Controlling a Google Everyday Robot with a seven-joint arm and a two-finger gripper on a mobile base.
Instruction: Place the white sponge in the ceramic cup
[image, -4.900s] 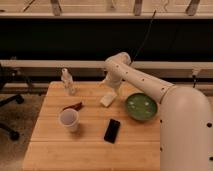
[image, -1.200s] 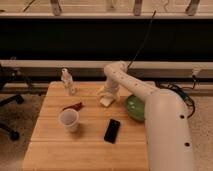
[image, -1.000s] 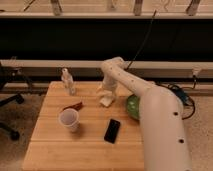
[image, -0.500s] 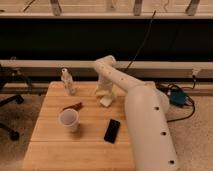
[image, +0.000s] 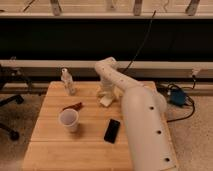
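The white sponge (image: 106, 101) lies on the wooden table (image: 50, 145), right of centre towards the back. My gripper (image: 105, 93) points down right above it, at or touching its top. The ceramic cup (image: 68, 120) stands upright to the front left of the sponge, well apart from the gripper. My white arm runs from the lower right up to an elbow at the back and down to the gripper.
A small clear bottle (image: 67, 82) stands at the back left. A reddish-brown object (image: 73, 106) lies just behind the cup. A black phone (image: 112, 130) lies in front of the sponge. My arm covers the table's right side and hides the green bowl.
My arm has swung left across the table's right side and now hides the green bowl. The gripper has come down over the sponge. Cup, bottle and phone have not moved.
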